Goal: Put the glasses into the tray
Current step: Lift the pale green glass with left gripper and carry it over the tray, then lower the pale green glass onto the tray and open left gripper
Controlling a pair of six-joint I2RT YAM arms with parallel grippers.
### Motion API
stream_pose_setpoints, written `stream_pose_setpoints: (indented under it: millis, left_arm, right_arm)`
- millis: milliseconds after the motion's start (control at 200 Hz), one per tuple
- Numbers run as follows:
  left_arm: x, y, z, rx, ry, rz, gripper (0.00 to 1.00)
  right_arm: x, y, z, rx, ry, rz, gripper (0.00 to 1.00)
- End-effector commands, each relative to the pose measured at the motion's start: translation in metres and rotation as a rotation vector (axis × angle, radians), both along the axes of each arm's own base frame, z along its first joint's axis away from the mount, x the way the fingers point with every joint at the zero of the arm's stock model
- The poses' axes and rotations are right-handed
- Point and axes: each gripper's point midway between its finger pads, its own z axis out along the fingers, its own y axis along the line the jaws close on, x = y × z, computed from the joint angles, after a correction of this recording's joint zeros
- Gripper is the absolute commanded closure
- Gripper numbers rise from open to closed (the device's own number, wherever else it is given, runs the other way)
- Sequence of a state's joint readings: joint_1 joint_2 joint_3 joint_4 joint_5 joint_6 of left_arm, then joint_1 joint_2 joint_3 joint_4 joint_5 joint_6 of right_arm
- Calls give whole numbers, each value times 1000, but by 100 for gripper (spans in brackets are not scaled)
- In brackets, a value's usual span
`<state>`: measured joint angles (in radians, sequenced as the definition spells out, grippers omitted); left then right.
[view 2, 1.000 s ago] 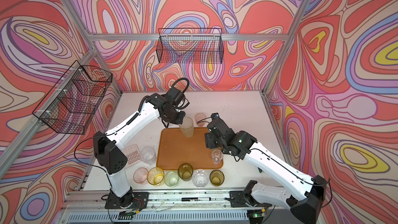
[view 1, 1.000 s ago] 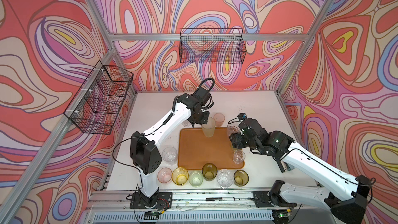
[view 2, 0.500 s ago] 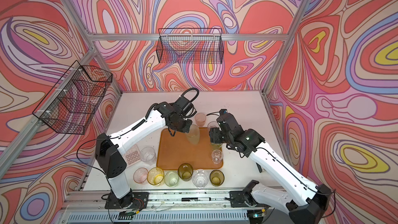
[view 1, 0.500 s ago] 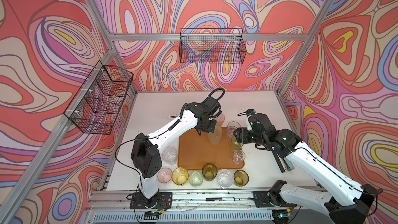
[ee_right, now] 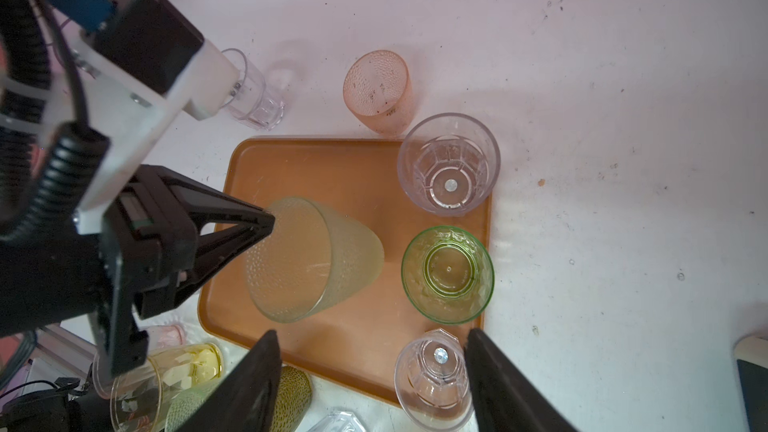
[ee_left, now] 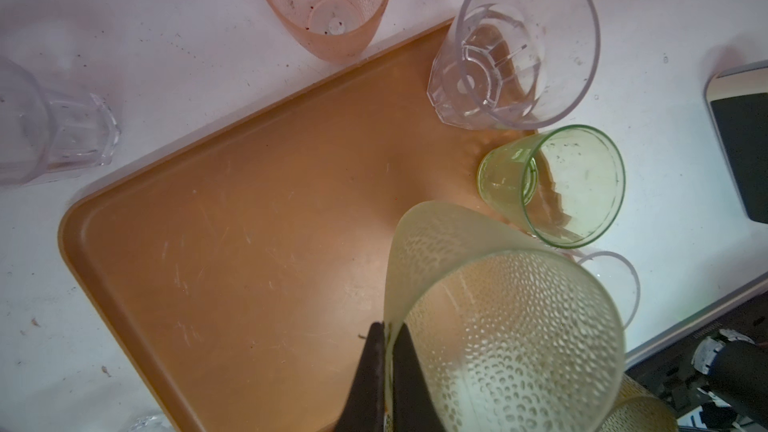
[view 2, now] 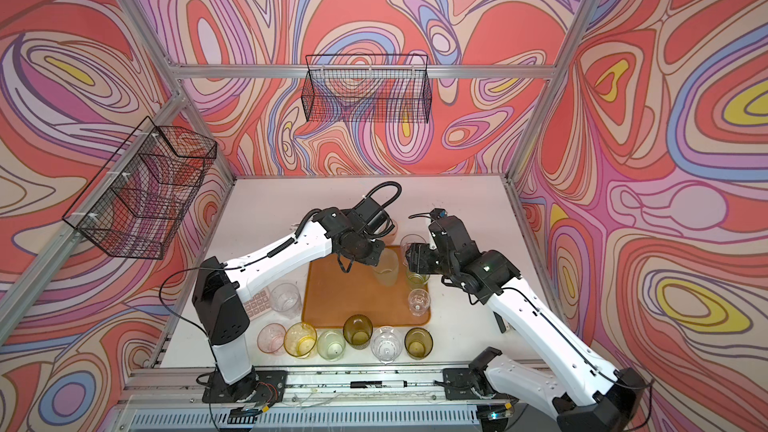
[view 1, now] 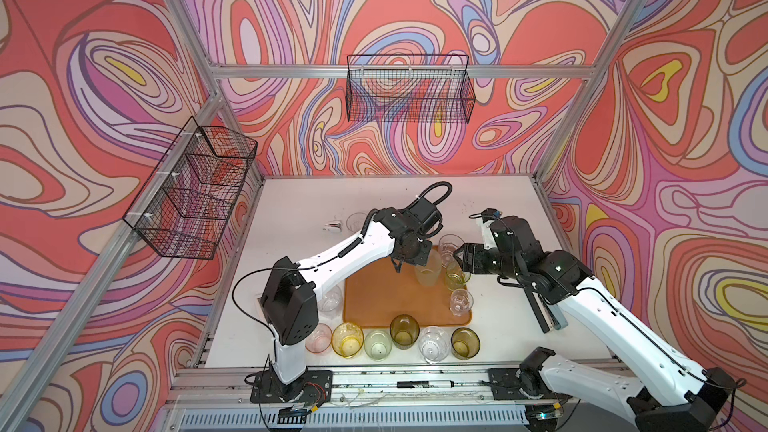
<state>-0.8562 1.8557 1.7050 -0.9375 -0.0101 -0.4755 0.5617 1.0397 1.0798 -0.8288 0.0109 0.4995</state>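
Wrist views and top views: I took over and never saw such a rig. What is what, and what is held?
Two white robot arms, each ending in a two-fingered gripper, work over a white table. The wide pictures look down from two overhead cameras; the close-ups come from a camera on each wrist. The left gripper is shut on the rim of a tall frosted pale green tumbler, tilted over the flat orange-brown tray. The right gripper is open, holding nothing. Three glasses stand in the tray: a clear faceted glass, a green glass, a small clear glass. Other glasses wait on the table.
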Motion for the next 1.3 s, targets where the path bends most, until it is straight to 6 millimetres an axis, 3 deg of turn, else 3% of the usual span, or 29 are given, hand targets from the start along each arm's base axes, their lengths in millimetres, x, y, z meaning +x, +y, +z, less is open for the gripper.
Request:
stream_pose_setpoints:
  millis: [0,165,596,1297]
  left_arm:
    - [4,-4,-9,11,-5,19,100]
    - [3,-7,-21,34,14,19,100]
    - [6,-15,-34,55,28,10,100]
    - [8,-20,-41,66,36,11,97]
  right_arm:
    - [-2,-2,-1,11,1,-6,27]
    - [-4,-12,-2,-25,-9,-34,27]
    - [-4,-11,-7,-36,5,-24,27]
    - [-7,-13,-6,-34,5,-24,27]
